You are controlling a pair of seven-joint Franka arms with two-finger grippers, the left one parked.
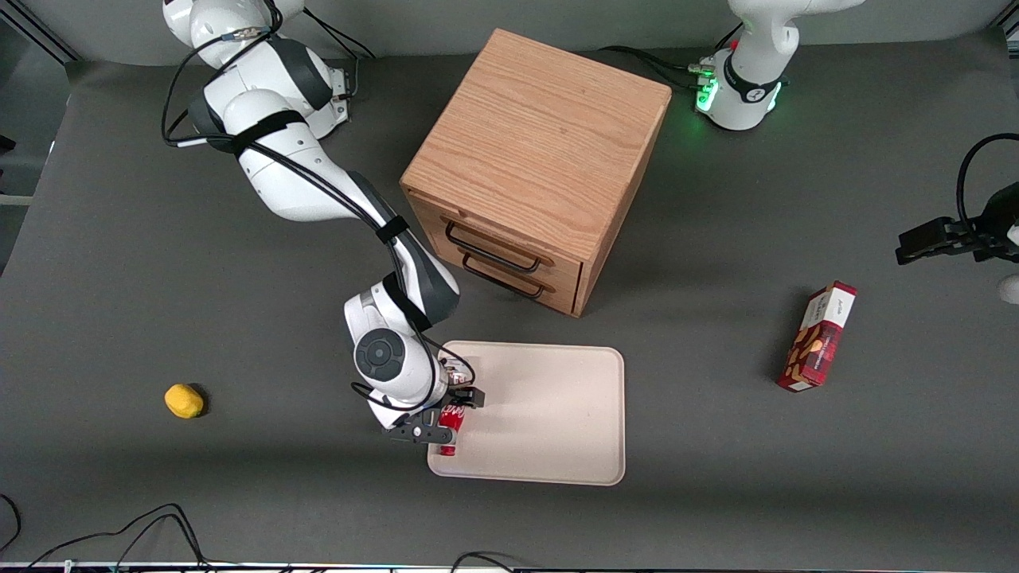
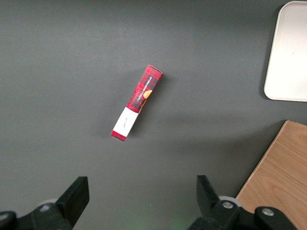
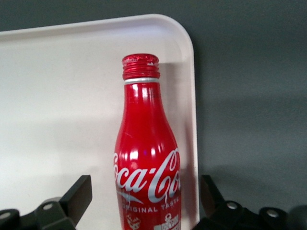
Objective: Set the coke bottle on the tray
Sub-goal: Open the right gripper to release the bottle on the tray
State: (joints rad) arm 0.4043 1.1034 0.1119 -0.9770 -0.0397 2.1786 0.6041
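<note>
The coke bottle [image 3: 146, 153] lies on its side on the tray [image 1: 549, 414], close along the tray's rim at the working arm's end. Its cap points toward the front camera. The pincer [image 1: 447, 415] is right over the bottle. Its two fingers [image 3: 76, 199] stand wide open, one on each side of the bottle, and do not squeeze it. The tray sits on the dark bench [image 1: 716, 493], in front of a wooden drawer cabinet [image 1: 533, 167]. A red snack box [image 1: 818, 337] lies toward the parked arm's end. A small yellow thing [image 1: 184, 400] lies toward the working arm's end.
</note>
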